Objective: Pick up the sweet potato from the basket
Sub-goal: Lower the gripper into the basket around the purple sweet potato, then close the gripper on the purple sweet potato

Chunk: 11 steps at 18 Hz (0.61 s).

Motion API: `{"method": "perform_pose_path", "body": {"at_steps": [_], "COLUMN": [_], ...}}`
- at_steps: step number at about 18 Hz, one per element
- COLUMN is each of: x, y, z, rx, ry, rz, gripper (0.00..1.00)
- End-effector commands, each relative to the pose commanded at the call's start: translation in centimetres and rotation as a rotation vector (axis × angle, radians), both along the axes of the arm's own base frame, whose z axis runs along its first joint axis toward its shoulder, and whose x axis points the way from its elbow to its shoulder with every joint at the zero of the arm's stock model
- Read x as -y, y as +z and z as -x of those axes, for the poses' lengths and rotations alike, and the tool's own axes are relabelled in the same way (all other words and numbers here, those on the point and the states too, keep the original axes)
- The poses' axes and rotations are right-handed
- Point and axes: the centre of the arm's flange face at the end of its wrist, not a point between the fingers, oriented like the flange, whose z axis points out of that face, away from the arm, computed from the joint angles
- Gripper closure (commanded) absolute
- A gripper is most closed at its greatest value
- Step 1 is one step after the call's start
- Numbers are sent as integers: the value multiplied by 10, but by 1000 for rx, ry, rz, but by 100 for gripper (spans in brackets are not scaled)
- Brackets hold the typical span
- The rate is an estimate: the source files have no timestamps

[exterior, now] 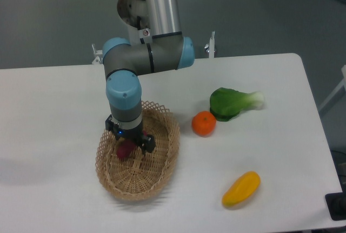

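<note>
One camera is looking at the scene. It is sitting high up in front of the white table (65, 108) and is looking down at a slant. It is far enough to be showing almost the whole tabletop, with the gray floor filling the top of the frame. The robot arm (154, 11) is coming in from the top, left of the middle. No second view is sharing anything.

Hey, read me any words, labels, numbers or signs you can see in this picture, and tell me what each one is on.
No text can be read in this view.
A small red-and-white mark on the robot arm is too small to make out.
The basket, the table and the produce show no writing.
</note>
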Motion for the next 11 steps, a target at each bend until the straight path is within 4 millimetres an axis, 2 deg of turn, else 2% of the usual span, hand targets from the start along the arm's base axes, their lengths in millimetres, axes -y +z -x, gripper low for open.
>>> {"method": "perform_pose_path", "body": {"at_steps": [11], "x": [-3], "y": [-7], "z": [1], "rx": [-19], "ry": [-4], "rz": [-4], "gripper": [1]}}
